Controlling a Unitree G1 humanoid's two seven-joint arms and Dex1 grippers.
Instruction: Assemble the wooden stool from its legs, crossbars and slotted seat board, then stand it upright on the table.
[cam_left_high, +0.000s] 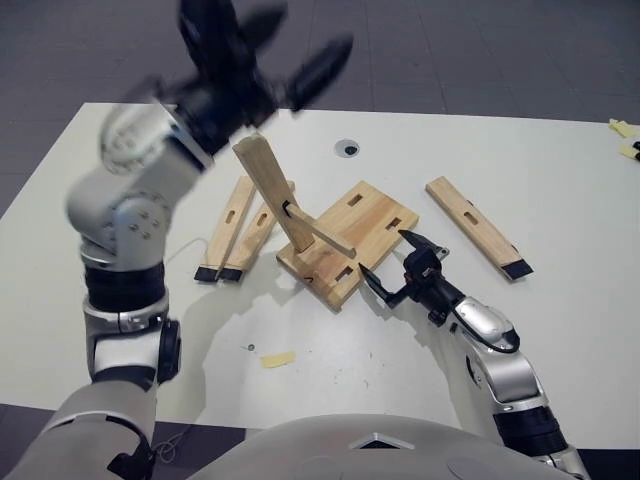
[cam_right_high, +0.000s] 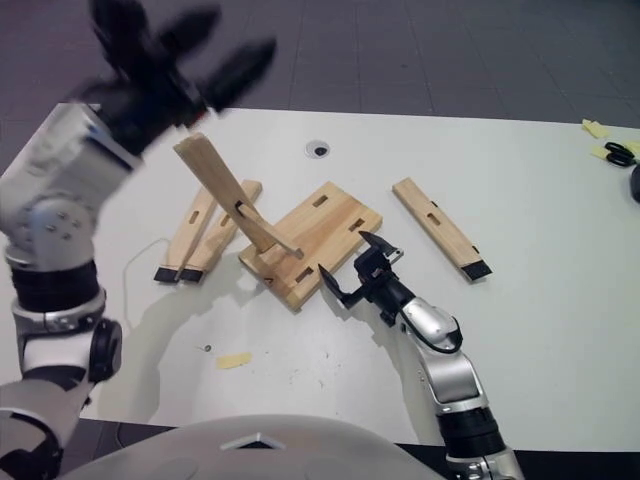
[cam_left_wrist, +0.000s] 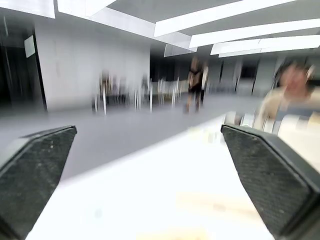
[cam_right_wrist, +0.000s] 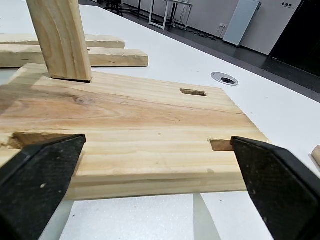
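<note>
seat board (cam_left_high: 375, 222) flat on the surface (cam_left_high: 560, 180), one leg (cam_left_high: 268, 185) tilted in its left slot; near edge just ahead of my right jaws, spread wide; my left jaws, also spread, high above the leg.

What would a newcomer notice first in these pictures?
A single leg leans up out of the seat board in the middle of the table. The left tool hangs open high above the far left side, while the right tool sits open at the board's near edge.
</note>
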